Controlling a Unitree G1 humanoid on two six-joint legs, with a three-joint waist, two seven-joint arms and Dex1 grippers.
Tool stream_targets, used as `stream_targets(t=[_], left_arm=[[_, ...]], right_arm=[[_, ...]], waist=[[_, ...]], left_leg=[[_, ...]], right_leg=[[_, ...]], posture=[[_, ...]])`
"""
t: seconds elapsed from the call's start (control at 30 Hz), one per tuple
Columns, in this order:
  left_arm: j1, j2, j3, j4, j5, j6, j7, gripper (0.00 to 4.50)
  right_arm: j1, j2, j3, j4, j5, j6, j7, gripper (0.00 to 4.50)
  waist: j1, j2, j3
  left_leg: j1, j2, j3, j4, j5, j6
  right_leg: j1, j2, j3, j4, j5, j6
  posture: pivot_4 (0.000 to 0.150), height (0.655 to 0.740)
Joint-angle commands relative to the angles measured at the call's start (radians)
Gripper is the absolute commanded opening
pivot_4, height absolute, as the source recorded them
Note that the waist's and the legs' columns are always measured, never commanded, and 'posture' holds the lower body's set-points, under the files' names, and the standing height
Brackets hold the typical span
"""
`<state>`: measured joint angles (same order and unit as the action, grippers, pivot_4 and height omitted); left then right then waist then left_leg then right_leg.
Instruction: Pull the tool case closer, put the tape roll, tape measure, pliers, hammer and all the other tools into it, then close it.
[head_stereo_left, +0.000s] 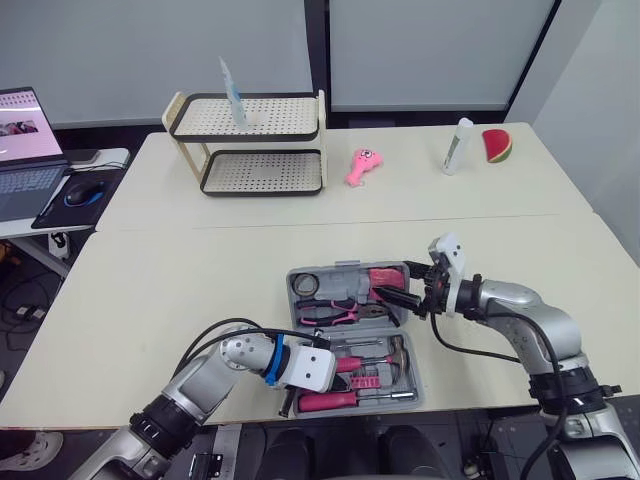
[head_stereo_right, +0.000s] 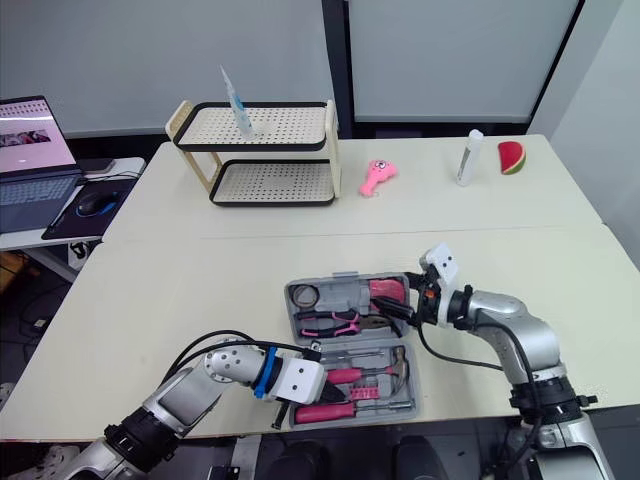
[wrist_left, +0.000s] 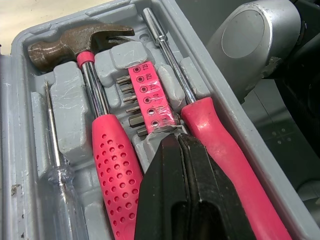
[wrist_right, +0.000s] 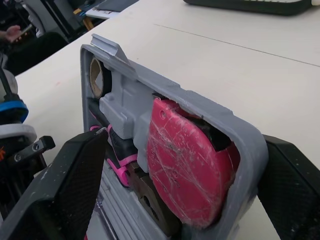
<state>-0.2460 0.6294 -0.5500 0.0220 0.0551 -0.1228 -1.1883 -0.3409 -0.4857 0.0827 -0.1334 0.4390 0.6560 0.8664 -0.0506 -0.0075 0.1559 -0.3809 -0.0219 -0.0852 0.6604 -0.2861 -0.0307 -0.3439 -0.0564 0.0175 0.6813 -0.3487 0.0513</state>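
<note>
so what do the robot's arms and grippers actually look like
The left arm and right arm have silver-grey shells, black joints and looping black cables. A blue ring and white housing sit at the left wrist, a white block at the right. The left gripper and right gripper each have two black fingers.

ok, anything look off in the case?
Nothing stands out. The hammer, screwdriver, bit strip, pliers, tape measure and tape roll sit in their slots in the open tool case. The left gripper, shut, points at the bit strip; right gripper, open, straddles the case wall by the tape measure.
</note>
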Motion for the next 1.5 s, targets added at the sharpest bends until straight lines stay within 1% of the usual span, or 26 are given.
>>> stream_targets(t=[0.03, 0.17, 0.27, 0.33, 0.4, 0.5, 0.63, 0.77, 0.87, 0.93, 1.0, 1.1, 1.3, 1.4, 1.5], left_arm=[[0.053, 0.039, -0.025, 0.064, 0.052, 0.029, -0.012, 0.0], [0.068, 0.042, 0.001, 0.053, 0.031, 0.034, -0.01, 0.0], [0.09, 0.042, 0.055, 0.003, -0.03, 0.075, -0.007, 0.0], [0.112, 0.055, 0.101, -0.063, -0.091, 0.126, -0.013, 0.0], [0.135, 0.083, 0.149, -0.136, -0.151, 0.18, -0.024, 0.0], [0.18, 0.169, 0.232, -0.224, -0.241, 0.262, -0.057, 0.0], [0.222, 0.24, 0.316, -0.226, -0.285, 0.317, -0.061, 0.0], [0.282, 0.294, 0.403, -0.206, -0.32, 0.366, -0.057, 0.0], [0.33, 0.329, 0.468, -0.149, -0.308, 0.357, -0.038, 0.0], [0.348, 0.332, 0.502, -0.105, -0.298, 0.351, -0.011, 0.0], [0.354, 0.321, 0.522, -0.077, -0.29, 0.348, 0.018, 0.0], [0.356, 0.299, 0.525, -0.064, -0.28, 0.346, 0.056, 0.0], [0.354, 0.241, 0.488, -0.133, -0.273, 0.38, 0.104, 0.0], [0.354, 0.223, 0.457, -0.17, -0.252, 0.391, 0.125, 0.0], [0.345, 0.181, 0.402, -0.197, -0.213, 0.404, 0.168, 0.0]], right_arm=[[0.006, -0.022, 0.033, -0.089, -0.015, -0.054, 0.032, 4.45], [0.024, -0.06, 0.051, -0.139, -0.044, -0.092, 0.042, 4.45], [0.041, -0.094, 0.056, -0.19, -0.063, -0.115, 0.042, 4.45], [0.057, -0.114, 0.053, -0.225, -0.067, -0.122, 0.045, 4.45], [0.073, -0.133, 0.048, -0.258, -0.062, -0.12, 0.045, 4.45], [0.104, -0.171, 0.044, -0.306, -0.067, -0.126, 0.05, 4.45], [0.135, -0.218, 0.047, -0.358, -0.076, -0.136, 0.062, 4.45], [0.194, -0.324, 0.027, -0.455, -0.103, -0.147, 0.091, 4.45], [0.312, -0.477, -0.059, -0.572, -0.112, -0.157, 0.158, 4.45], [0.419, -0.577, -0.15, -0.619, -0.114, -0.171, 0.222, 4.45], [0.522, -0.653, -0.231, -0.627, -0.126, -0.195, 0.285, 4.45], [0.593, -0.682, -0.301, -0.613, -0.122, -0.201, 0.312, 4.45], [0.535, -0.658, -0.179, -0.556, -0.222, -0.219, 0.228, 4.45], [0.501, -0.647, -0.098, -0.538, -0.271, -0.215, 0.203, 3.81], [0.427, -0.603, 0.03, -0.48, -0.374, -0.223, 0.15, 2.77]], waist=[[0.0, 0.0, 0.0], [0.0, 0.0, 0.0], [0.0, 0.0, 0.0], [0.0, 0.0, 0.0], [0.0, -0.001, 0.001], [0.004, -0.001, 0.002], [0.017, -0.001, 0.004], [0.021, -0.001, 0.006], [0.026, -0.001, 0.007], [0.03, -0.001, 0.008], [0.03, -0.003, 0.009], [0.03, -0.005, 0.009], [0.025, -0.005, 0.01], [0.025, -0.005, 0.01], [0.025, -0.005, 0.01]], left_leg=[[0.0, 0.0, 0.0, 0.0, 0.0, 0.0], [0.0, 0.0, -0.001, 0.0, 0.0, 0.0], [0.0, 0.0, -0.002, 0.0, 0.0, 0.0], [-0.001, 0.0, -0.002, 0.0, 0.0, 0.0], [-0.001, 0.0, -0.003, 0.0, 0.0, 0.0], [-0.002, 0.0, -0.004, 0.0, 0.0, 0.0], [-0.002, -0.001, -0.004, 0.0, 0.0, 0.0], [-0.003, -0.002, -0.004, 0.0, 0.0, 0.0], [-0.005, -0.002, -0.004, 0.0, 0.0, 0.0], [-0.005, -0.002, -0.004, 0.001, 0.0, 0.0], [-0.005, -0.002, -0.004, 0.001, 0.0, 0.0], [-0.003, -0.002, -0.005, 0.001, 0.0, 0.0], [-0.003, -0.002, -0.005, 0.001, 0.0, 0.0], [-0.003, -0.002, -0.005, 0.001, 0.0, 0.0], [-0.003, -0.002, -0.005, 0.001, 0.0, 0.0]], right_leg=[[0.0, 0.0, 0.0, 0.0, 0.0, 0.0], [0.0, 0.001, 0.0, 0.0, 0.0, 0.0], [0.0, 0.001, 0.0, 0.0, 0.0, 0.0], [-0.001, 0.0, 0.0, 0.0, 0.0, 0.0], [-0.001, 0.0, 0.0, 0.0, 0.0, 0.0], [-0.001, 0.0, 0.0, 0.0, 0.0, 0.0], [-0.001, -0.001, 0.0, -0.001, 0.0, 0.0], [-0.001, -0.001, -0.001, -0.001, 0.0, 0.0], [-0.003, -0.002, -0.001, -0.001, 0.0, 0.0], [-0.003, -0.002, -0.001, -0.002, 0.0, 0.0], [-0.002, -0.002, -0.001, -0.002, 0.0, 0.0], [0.001, -0.002, -0.001, -0.001, 0.0, 0.0], [0.001, -0.002, 0.0, -0.001, 0.0, 0.0], [0.001, -0.002, 0.0, -0.002, 0.0, 0.0], [0.001, -0.002, 0.0, -0.002, 0.0, 0.0]], posture=[[0.15, 0.7356], [0.15, 0.7356], [0.15, 0.7356], [0.15, 0.7356], [0.15, 0.7356], [0.15, 0.7356], [0.15, 0.7356], [0.15, 0.7356], [0.15, 0.7356], [0.15, 0.7356], [0.15, 0.7356], [0.15, 0.7356], [0.15, 0.7356], [0.15, 0.7356], [0.15, 0.7356]])
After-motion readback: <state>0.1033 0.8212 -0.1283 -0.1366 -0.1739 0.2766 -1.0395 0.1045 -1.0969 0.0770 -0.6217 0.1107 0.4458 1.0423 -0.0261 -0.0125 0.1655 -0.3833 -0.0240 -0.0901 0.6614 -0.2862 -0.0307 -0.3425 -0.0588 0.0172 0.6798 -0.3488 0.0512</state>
